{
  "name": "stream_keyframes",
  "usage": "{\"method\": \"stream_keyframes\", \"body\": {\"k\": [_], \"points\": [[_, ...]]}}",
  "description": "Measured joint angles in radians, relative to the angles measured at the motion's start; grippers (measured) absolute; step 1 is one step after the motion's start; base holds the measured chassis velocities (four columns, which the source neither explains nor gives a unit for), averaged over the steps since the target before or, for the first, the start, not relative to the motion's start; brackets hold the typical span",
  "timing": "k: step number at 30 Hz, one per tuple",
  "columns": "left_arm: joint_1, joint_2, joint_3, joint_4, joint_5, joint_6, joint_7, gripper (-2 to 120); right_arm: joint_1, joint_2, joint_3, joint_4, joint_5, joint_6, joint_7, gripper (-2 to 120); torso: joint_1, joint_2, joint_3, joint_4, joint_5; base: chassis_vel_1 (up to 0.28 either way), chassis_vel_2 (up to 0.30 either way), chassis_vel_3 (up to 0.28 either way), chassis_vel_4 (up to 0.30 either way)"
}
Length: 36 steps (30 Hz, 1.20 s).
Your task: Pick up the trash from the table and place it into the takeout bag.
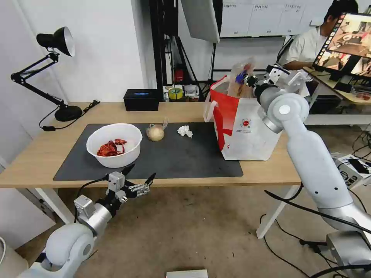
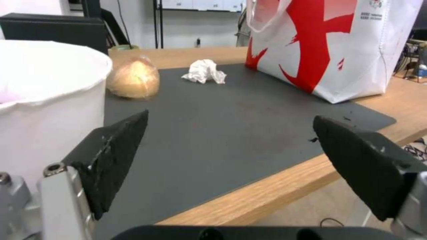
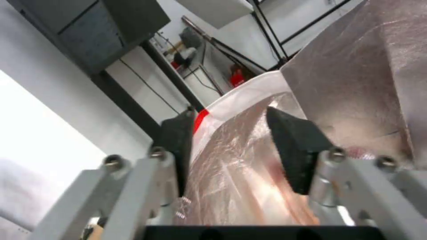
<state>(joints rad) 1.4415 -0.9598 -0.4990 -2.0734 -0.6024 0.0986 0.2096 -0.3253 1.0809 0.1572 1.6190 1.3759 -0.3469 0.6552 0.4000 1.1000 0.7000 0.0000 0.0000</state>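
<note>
On the dark mat (image 1: 185,158) of the table (image 1: 34,158) stand a white bowl with red scraps (image 1: 114,144) (image 2: 44,83), a small clear bag around a beige ball (image 1: 155,133) (image 2: 133,78) and a crumpled tissue (image 1: 184,131) (image 2: 203,71). The red-and-white takeout bag (image 1: 247,135) (image 2: 338,43) stands at the mat's right end. My right gripper (image 1: 248,80) (image 3: 229,113) is over the bag's mouth, opening on the crinkled clear plastic bag (image 1: 239,75) (image 3: 240,173), beside the foil lining (image 3: 356,66). At the table's front edge, just before the bowl, my left gripper (image 1: 143,170) (image 2: 230,116) hangs open, holding nothing.
A black desk lamp (image 1: 58,42) stands at the back left and a black box (image 1: 141,99) at the back edge. A desk with a monitor (image 1: 348,38) is behind the bag on the right. Cables lie on the floor near the right table leg (image 1: 276,210).
</note>
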Motion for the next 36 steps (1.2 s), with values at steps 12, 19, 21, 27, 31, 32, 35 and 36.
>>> {"method": "stream_keyframes", "body": {"k": [12, 19, 21, 27, 31, 32, 35, 36], "points": [[0.003, 0.0, -0.005, -0.007, -0.001, 0.001, -0.001, 100, -0.014, -0.014, -0.001, 0.052, -0.003, -0.001, -0.054, 86, 0.0, 0.0, 0.0, 0.0, 0.0, 0.0, 0.0, 0.0, 0.0], [0.014, -0.004, -0.016, -0.012, -0.003, -0.002, -0.001, 100, -0.033, -0.066, -0.024, 0.124, -0.159, 0.015, -0.198, 100, 0.0, 0.0, 0.0, 0.0001, 0.0, 0.0, 0.0, 0.0, 0.0], [0.018, -0.006, -0.021, -0.012, -0.007, -0.018, 0.0, 100, -0.064, -0.1, -0.038, 0.172, -0.246, 0.025, -0.31, 100, 0.0, 0.0, 0.0, 0.0, 0.0, 0.0, 0.0, 0.0, 0.0], [0.021, -0.006, -0.034, -0.012, -0.007, -0.029, 0.002, 100, -0.132, -0.156, -0.05, 0.241, -0.384, 0.057, -0.462, 100, 0.0, 0.0, 0.0, 0.0002, 0.0, 0.0, 0.0, 0.0, 0.0], [0.022, -0.003, -0.042, -0.007, 0.009, -0.035, 0.002, 100, -0.23, -0.21, -0.041, 0.302, -0.474, 0.093, -0.544, 100, 0.0, 0.0, 0.0, 0.0001, 0.0002, 0.0, 0.0, 0.0, 0.0], [0.02, -0.002, -0.043, 0.001, 0.021, -0.038, 0.002, 100, -0.299, -0.234, -0.019, 0.335, -0.503, 0.109, -0.567, 100, 0.0, 0.0, 0.0, 0.0003, 0.0, 0.0, 0.0, 0.0, 0.0], [0.019, -0.008, -0.045, 0.018, 0.044, -0.049, 0.001, 100, -0.518, -0.287, 0.067, 0.409, -0.585, 0.172, -0.608, 100, 0.0, 0.0, 0.0, -0.0004, 0.0, 0.0, 0.0, 0.0, 0.0], [0.019, -0.008, -0.045, 0.018, 0.044, -0.049, 0.001, 100, -0.518, -0.287, 0.067, 0.409, -0.585, 0.172, -0.608, 100, 0.0, 0.0, 0.0, -0.0004, 0.0, 0.0, 0.0, 0.0, 0.0]]}}
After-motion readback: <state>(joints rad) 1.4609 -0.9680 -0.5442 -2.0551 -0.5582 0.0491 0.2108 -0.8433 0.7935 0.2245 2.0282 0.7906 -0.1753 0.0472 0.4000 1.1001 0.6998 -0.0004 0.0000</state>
